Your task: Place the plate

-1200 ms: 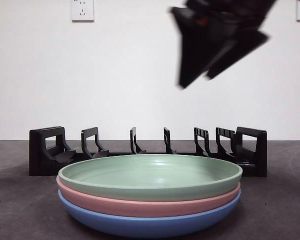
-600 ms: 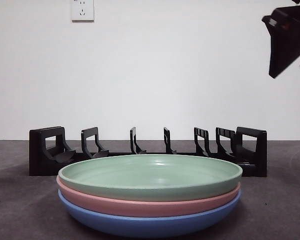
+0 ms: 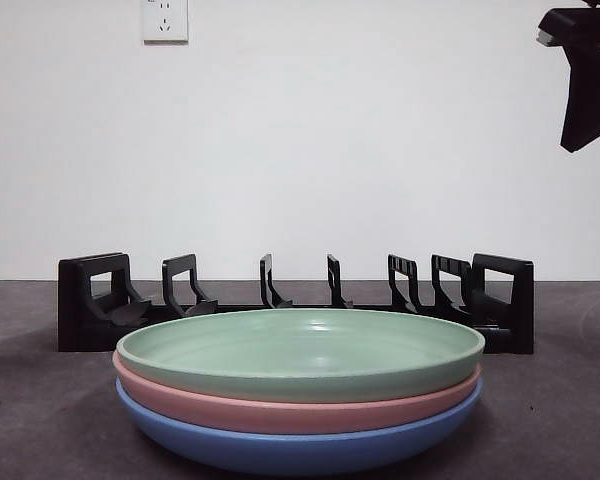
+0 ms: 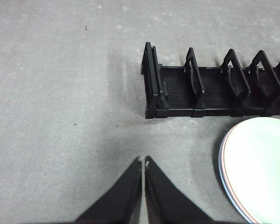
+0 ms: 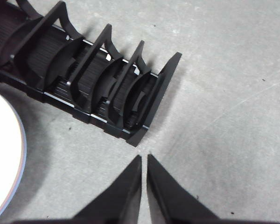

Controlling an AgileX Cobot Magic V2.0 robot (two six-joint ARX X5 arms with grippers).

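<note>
Three plates lie stacked at the table's front: a green plate on top, a pink plate under it, a blue plate at the bottom. Behind the stack stands an empty black plate rack. My right gripper hangs shut high at the right, above and beyond the rack's right end; its own view puts the tips over bare table. My left gripper is shut and empty over the table near the rack's left end, with the stack's edge beside it.
Grey table surface spreads to both sides of the rack. A white wall with a socket stands behind.
The right gripper has swung from above the rack's middle up and away to the top right corner of the front view. The plates have not moved.
</note>
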